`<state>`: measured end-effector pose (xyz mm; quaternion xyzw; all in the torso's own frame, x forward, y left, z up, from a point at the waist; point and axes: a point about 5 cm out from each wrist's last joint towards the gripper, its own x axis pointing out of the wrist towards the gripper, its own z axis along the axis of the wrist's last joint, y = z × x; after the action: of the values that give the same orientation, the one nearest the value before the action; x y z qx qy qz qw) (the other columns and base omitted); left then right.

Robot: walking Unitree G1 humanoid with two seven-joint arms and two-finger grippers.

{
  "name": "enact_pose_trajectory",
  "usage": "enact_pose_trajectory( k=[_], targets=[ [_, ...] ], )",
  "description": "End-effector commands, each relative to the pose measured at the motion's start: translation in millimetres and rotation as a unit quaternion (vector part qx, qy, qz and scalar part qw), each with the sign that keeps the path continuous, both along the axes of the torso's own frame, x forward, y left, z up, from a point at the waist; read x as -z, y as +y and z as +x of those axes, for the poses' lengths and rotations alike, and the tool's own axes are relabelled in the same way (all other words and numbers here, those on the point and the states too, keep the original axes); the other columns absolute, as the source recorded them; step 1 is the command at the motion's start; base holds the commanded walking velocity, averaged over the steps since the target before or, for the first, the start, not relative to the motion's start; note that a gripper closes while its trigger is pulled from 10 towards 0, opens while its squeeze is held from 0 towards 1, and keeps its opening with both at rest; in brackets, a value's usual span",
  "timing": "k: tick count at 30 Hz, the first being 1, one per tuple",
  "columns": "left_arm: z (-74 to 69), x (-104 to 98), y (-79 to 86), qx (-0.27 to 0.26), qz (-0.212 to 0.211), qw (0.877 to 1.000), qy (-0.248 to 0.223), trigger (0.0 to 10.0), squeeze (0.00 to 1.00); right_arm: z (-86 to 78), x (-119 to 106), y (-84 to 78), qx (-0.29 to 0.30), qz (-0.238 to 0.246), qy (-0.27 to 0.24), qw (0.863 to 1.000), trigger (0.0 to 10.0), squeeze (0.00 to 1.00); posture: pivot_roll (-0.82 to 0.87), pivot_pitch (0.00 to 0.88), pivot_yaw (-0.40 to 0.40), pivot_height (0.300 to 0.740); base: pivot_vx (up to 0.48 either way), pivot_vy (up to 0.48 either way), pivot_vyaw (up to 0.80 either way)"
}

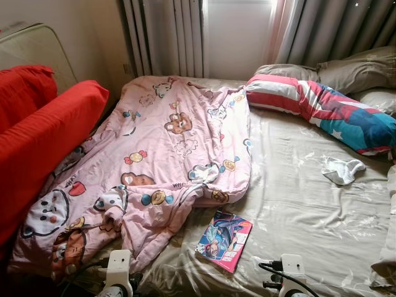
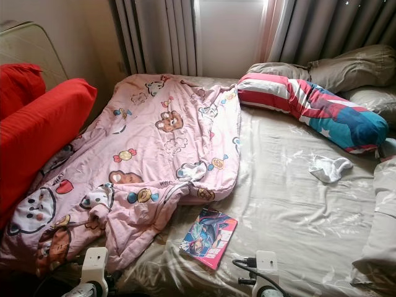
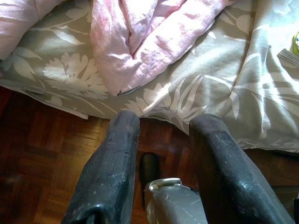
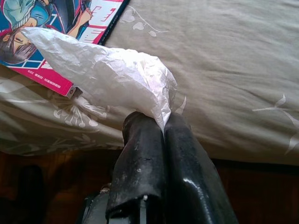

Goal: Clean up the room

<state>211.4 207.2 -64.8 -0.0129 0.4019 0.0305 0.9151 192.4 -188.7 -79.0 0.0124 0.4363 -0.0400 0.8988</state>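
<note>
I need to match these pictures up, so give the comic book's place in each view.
Left eye view: comic book low centre, on the sheet below the pink quilt.
Right eye view: low centre, below the same quilt.
Left wrist view: only a corner, at the right edge.
Right wrist view: top corner, behind the crumpled white piece.
Shared landmark: leaf-print sheet.

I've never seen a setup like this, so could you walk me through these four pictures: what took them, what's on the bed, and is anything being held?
A walking humanoid robot took them. The two wide pictures come from its head camera, looking down at a bed. On it lie a pink cartoon quilt, a comic book, a crumpled white cloth, a striped bolster pillow and red cushions. The other two pictures come from wrist cameras looking along each gripper's black fingers. The left gripper is open, over the bed's edge. The right gripper pinches a crumpled white plastic bag.
</note>
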Motion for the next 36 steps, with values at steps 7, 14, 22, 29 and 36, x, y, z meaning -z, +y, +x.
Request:
enact_pose_trajectory(
  k=[7,14,22,29,36],
  targets=[
    [-11.2,4,11.4,-0.007,0.005,1.0,0.017,10.0,0.0,0.6,0,1.4,0.003,0.003,0.002,1.0,10.0,0.0,0.02,0.0,-0.007,0.74,-0.034,0.0,0.0],
    [-15.3,6,11.7,-0.01,0.002,1.0,0.022,10.0,0.0,0.8,0,1.0,0.004,0.003,0.002,1.0,10.0,0.0,0.02,0.0,-0.008,0.74,-0.261,0.0,0.0],
    [-16.5,7,9.6,-0.011,0.0,1.0,0.025,10.0,0.0,1.3,0,1.1,0.004,0.003,0.002,1.0,10.0,0.0,0.02,0.0,-0.01,0.74,-0.274,0.0,0.0],
    [-19.6,9,10.3,-0.012,0.0,1.0,0.028,10.0,0.0,1.2,0,1.0,0.008,0.004,0.001,1.0,10.0,0.0,0.02,0.0,-0.01,0.74,-0.275,0.0,0.0],
    [-19.4,10,6.6,-0.013,-0.003,1.0,0.028,10.0,0.0,1.2,0,0.9,0.011,0.006,0.001,1.0,10.0,0.0,0.02,0.0,-0.011,0.74,-0.274,0.0,0.0]
  ],
)
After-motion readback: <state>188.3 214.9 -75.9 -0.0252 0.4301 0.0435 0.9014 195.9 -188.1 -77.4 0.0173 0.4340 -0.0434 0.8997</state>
